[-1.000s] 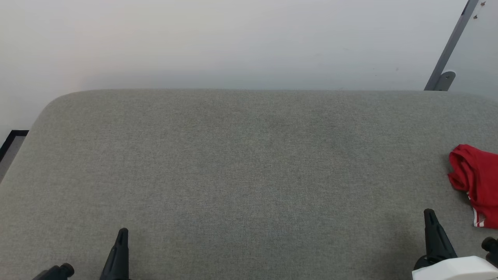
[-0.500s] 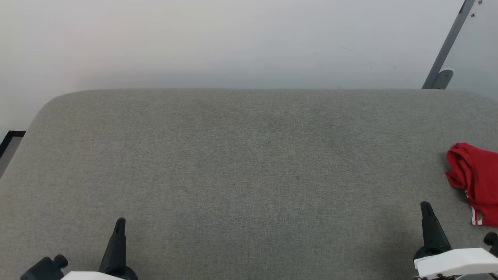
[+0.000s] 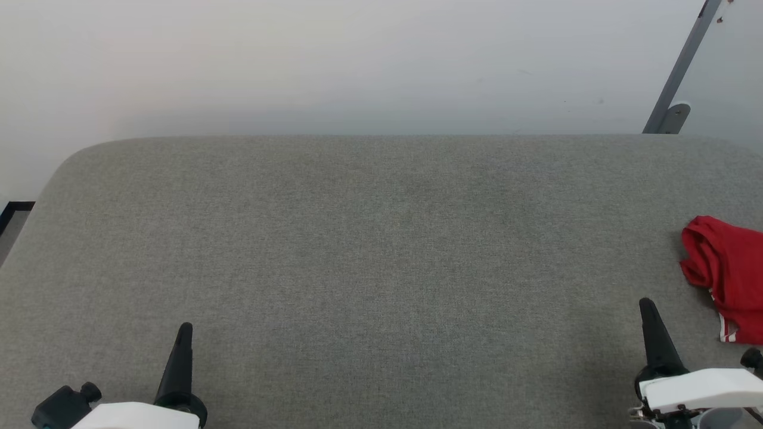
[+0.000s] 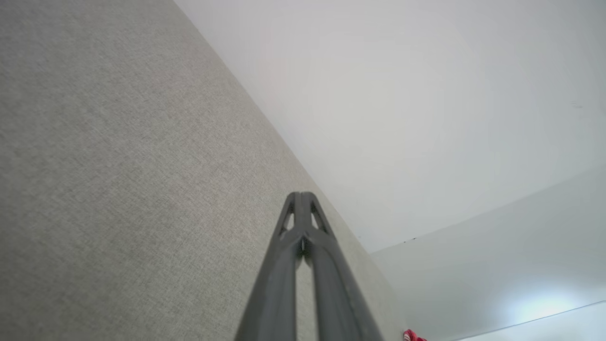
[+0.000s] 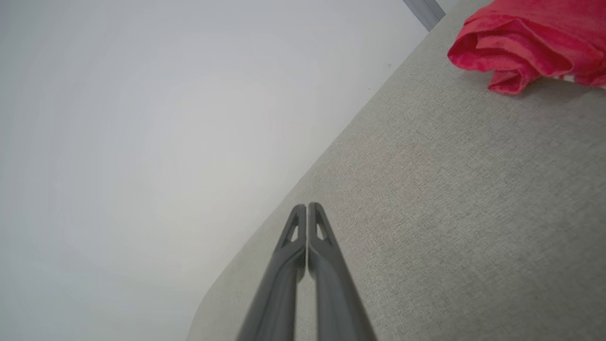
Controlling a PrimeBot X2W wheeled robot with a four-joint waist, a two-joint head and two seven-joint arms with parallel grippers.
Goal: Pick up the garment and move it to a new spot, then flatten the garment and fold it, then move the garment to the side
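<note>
1. The garment [image 3: 728, 277] lies bunched in soft red rolls, a strip of red-and-white trim showing at its near edge. The head view's right border cuts it off, so its full outline cannot be told.
2. Under the garment is a grey padded surface [image 3: 381, 250], which stretches bare far out to the garment's left.
3. The right gripper [image 3: 645, 305] hangs near the garment, on its left and nearer the robot, apart from the cloth. Its jaws are closed on nothing, fingers pressed together in the right wrist view [image 5: 307, 207].
4. The left gripper [image 3: 185, 326] sits well apart from the garment, far to its left. Its jaws are closed and empty too [image 4: 301, 194].
5. This scene fits two stages: a rumpled shirt waiting to be lifted, or one already set aside after a loose fold. The pictures do not settle which.
6. Either way, the cloth looks limp and layered, so a passing finger would likely drag a fold. The right arm does well to travel above the garment, not across it.
</note>
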